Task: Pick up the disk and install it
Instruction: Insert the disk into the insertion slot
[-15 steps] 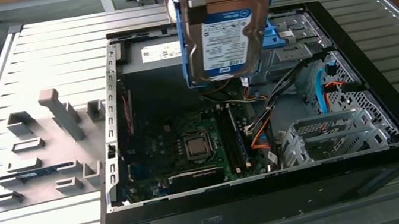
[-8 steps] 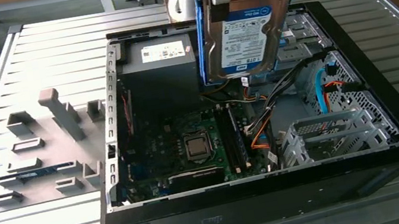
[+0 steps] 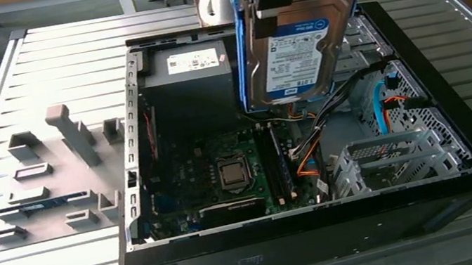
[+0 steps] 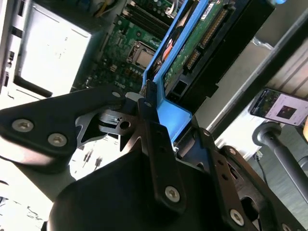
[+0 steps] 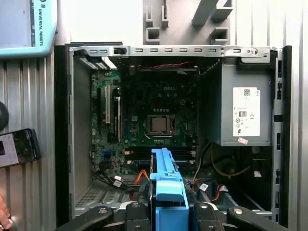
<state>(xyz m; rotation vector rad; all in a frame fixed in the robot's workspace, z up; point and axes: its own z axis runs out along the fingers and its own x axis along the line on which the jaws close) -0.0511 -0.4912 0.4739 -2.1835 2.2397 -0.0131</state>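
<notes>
1. Above the open case (image 3: 329, 239), the hand (image 3: 279, 12) is closed on the disk (image 3: 300, 58) and holds it on edge in the air.
2. I judge it best to keep the disk steady and clear of the cables (image 3: 310, 153).
3. It hangs below the hand, with its blue rail (image 4: 171, 115) between the fingers (image 4: 154, 130).

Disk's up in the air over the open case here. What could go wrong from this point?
1. The gripper clamps the disk by one end of its blue frame, so it hangs down long and could tilt or slip.
2. Loose orange cables lie in the case below and could snag it.
3. A drop would likely hit the bare motherboard.
</notes>
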